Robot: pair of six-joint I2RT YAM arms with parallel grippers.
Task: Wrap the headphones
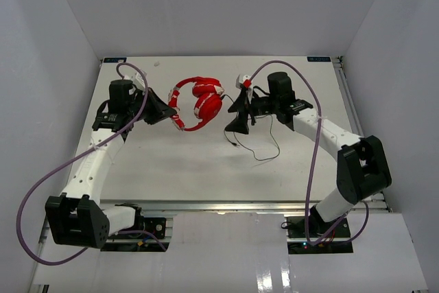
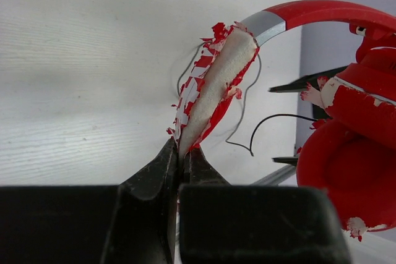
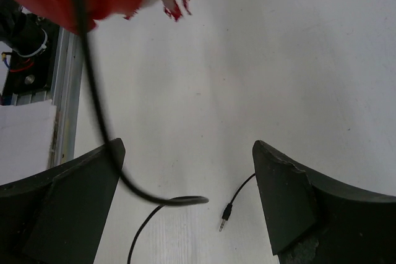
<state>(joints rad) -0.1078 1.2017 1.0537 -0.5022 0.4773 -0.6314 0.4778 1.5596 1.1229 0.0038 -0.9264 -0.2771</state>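
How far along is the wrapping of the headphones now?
Done: the left pincer is shut on the headphones, at their worn padding. In hand: the open right pincer straddles the cord. Left: all wrapping; the cord lies loose, plug on the table.

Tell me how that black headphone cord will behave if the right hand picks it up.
Probably floppy: the cord hangs and curls loosely. Likely light and thin, so it may slip from the right hand unless it closes fully.
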